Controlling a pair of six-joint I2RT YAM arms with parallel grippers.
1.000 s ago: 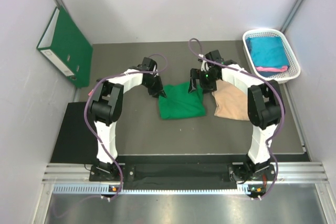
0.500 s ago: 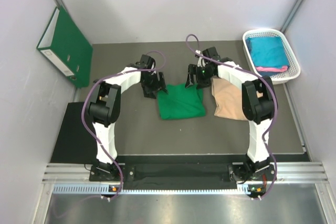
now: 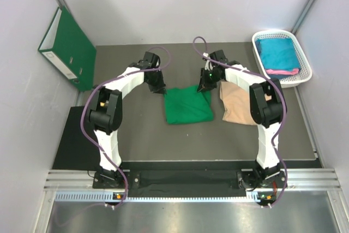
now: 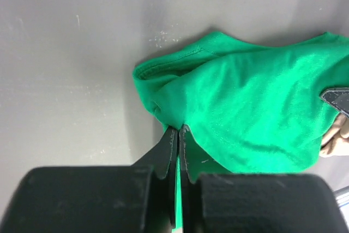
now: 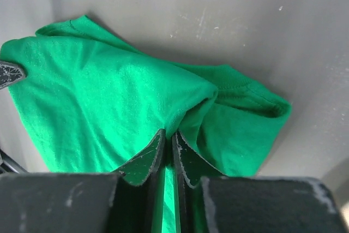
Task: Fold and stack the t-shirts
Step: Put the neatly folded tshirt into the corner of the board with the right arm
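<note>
A bright green t-shirt [image 3: 188,106] lies folded in a rough square mid-table. My left gripper [image 3: 161,88] is at its far left corner, shut on a pinch of green cloth [image 4: 251,102]; the jaws meet at the fold [image 4: 178,130]. At the far right corner my right gripper [image 3: 203,87] is shut on the shirt too, its tips [image 5: 169,133] pressed on a ridge of green fabric [image 5: 109,91]. A pale pink t-shirt [image 3: 238,105] lies folded just right of the green one. More t-shirts, teal [image 3: 278,52] over pink [image 3: 283,72], sit in the basket.
A white basket [image 3: 254,42] stands at the back right. The dark green binder [image 3: 68,47] leans on the left wall. A black mat [image 3: 82,140] covers the near left of the table.
Both grippers went from open to shut on the green shirt's far corners. The left gripper moved up and back onto the far left corner; the right one shifted slightly.
</note>
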